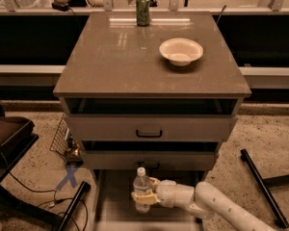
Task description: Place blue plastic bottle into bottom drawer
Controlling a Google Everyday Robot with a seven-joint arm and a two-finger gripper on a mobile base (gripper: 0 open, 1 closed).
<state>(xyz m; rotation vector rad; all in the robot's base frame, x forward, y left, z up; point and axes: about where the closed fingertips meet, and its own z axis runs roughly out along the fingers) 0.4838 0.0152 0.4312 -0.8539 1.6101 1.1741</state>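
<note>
The blue plastic bottle point(142, 186), clear with a white cap and pale label, stands upright over the pulled-out bottom drawer point(113, 201), a shallow grey tray at the bottom of the view. My gripper point(143, 195) comes in from the right on a white arm and is shut on the bottle's lower body, its yellowish fingers point(140, 198) wrapped around it. The bottle's base is inside the drawer toward the drawer's front; I cannot tell if it touches the floor.
A green can point(143, 9) and a cream bowl point(181, 51) sit on the cabinet top point(111, 66). Two drawers with black handles point(149, 134) are above the bottom drawer. A black stand point(72, 206) is at left, a black bar point(260, 186) on the floor at right.
</note>
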